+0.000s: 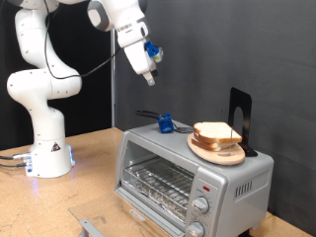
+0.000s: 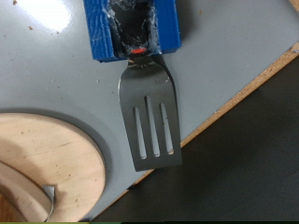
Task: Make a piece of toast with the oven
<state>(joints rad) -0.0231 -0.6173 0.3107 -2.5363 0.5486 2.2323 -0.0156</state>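
The silver oven (image 1: 232,183) stands at the exterior view's lower right, its wire rack (image 1: 158,183) showing through the front; its door looks dropped open. A stack of toast slices (image 1: 217,131) lies on a round wooden plate (image 1: 212,150) on the oven's top. My gripper (image 1: 149,73) hangs in the air above the oven's left end, holding nothing that I can see. It is over a metal spatula (image 2: 151,112) with a black handle, held in a blue block (image 2: 135,28), lying on the oven top (image 2: 224,56). The wooden plate (image 2: 47,159) is beside the spatula. My fingers do not show in the wrist view.
A black upright stand (image 1: 240,114) sits behind the plate on the oven. The oven's round knobs (image 1: 202,204) are at its front right. The arm's white base (image 1: 47,148) stands on the wooden table (image 1: 89,183) at the left. A black curtain hangs behind.
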